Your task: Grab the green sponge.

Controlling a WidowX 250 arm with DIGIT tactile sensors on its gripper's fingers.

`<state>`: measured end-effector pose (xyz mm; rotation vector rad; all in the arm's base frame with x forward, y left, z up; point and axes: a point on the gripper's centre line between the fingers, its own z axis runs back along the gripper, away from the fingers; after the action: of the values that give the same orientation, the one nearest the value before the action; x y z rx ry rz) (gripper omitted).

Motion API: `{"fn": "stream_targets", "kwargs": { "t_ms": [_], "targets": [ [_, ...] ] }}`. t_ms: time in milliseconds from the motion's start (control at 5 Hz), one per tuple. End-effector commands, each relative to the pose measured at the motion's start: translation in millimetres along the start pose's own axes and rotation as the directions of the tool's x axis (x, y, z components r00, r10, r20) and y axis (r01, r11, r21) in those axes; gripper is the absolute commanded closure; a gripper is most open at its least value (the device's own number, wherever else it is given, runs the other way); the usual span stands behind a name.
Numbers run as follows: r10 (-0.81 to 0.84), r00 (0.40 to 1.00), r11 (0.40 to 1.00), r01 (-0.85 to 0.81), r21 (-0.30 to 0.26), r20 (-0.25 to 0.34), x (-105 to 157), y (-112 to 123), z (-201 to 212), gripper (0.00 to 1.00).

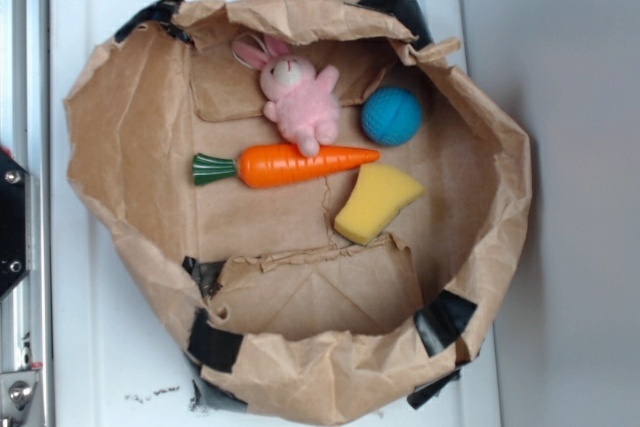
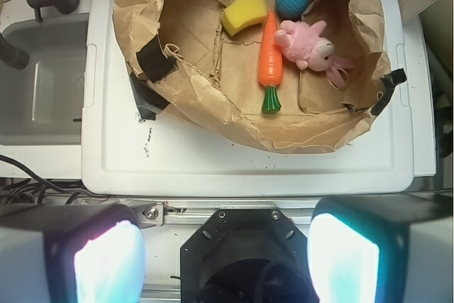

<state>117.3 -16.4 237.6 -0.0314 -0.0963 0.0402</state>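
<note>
Green sponge (image 1: 376, 203) (image 2: 243, 9): a soft foam wedge, yellow in appearance, with one concave curved edge and a narrower opposite end. It lies flat on the brown paper floor of the bag, untouched and uncompressed. In the wrist view it sits far ahead of the gripper (image 2: 227, 257) and almost on its centreline, well apart from both widely spread fingers.

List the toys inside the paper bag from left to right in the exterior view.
Orange toy carrot with green top → pink plush bunny → yellow foam wedge sponge → blue textured ball.
</note>
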Motion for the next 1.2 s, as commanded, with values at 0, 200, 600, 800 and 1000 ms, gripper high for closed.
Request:
{"fn": "stream_targets", "kwargs": {
  "t_ms": [0,200,600,800,1000],
  "targets": [
    [0.0,1.0,1.0,0.0,0.0,0.0,0.0,0.0,0.0,0.0],
    [0.078,0.997,0.997,-0.078,0.004,-0.002,30.5,-3.4,-7.2,0.0],
    [0.153,0.988,0.988,-0.153,0.033,0.018,101.3,3.2,-33.5,0.0],
    [0.153,0.988,0.988,-0.153,0.033,0.018,101.3,3.2,-33.5,0.0],
    [0.153,0.988,0.988,-0.153,0.033,0.018,101.3,3.2,-33.5,0.0]
  ]
}}
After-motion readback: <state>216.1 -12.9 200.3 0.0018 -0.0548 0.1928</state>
